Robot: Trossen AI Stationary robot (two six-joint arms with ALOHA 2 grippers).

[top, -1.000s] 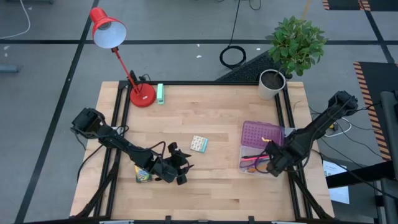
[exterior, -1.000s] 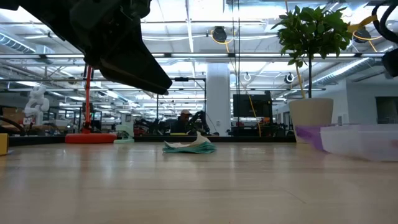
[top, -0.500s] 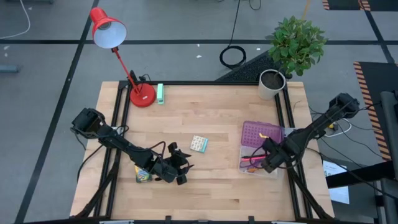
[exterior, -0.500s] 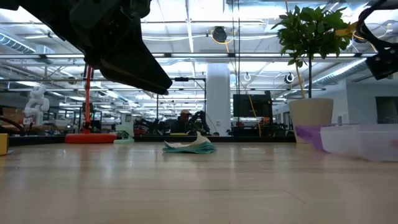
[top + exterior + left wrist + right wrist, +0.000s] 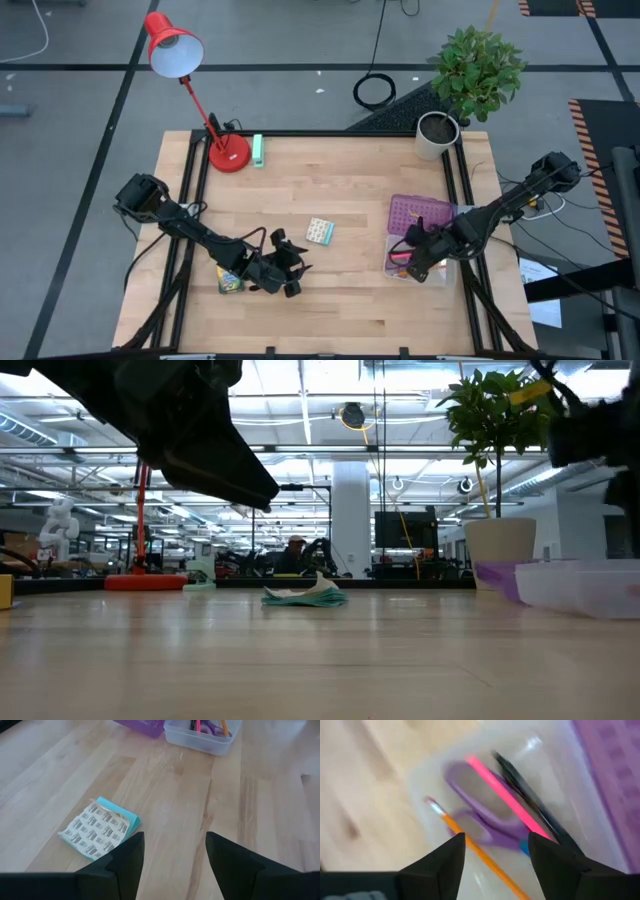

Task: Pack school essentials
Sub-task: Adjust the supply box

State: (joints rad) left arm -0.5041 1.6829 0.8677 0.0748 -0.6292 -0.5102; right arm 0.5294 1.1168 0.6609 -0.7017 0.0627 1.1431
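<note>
Right tool [image 5: 408, 262] now farther over clear box [image 5: 436, 275], parted, empty-handed.

A pale wooden table [image 5: 340, 190] of glued strips, smooth with a soft sheen, carries a black metal frame [image 5: 196, 160] along its edges. At the table's four o'clock sits a clear plastic box [image 5: 202, 737], faintly frosted, with a purple plastic lid [image 5: 420, 214] dimpled in rows beside it at its twelve o'clock. Inside lie glossy purple plastic scissors [image 5: 480, 822], a smooth pink pencil [image 5: 507, 800], an orange pencil [image 5: 470, 847] with a metal ferrule, and a shiny black pen [image 5: 530, 802]. Near the centre, a papery square pack [image 5: 97, 827] printed with a small pattern looks matt and slightly crumpled. Both grippers' open fingers [image 5: 125, 865] are matt black plastic. At eleven o'clock stands a glossy red lamp [image 5: 172, 45].
</note>
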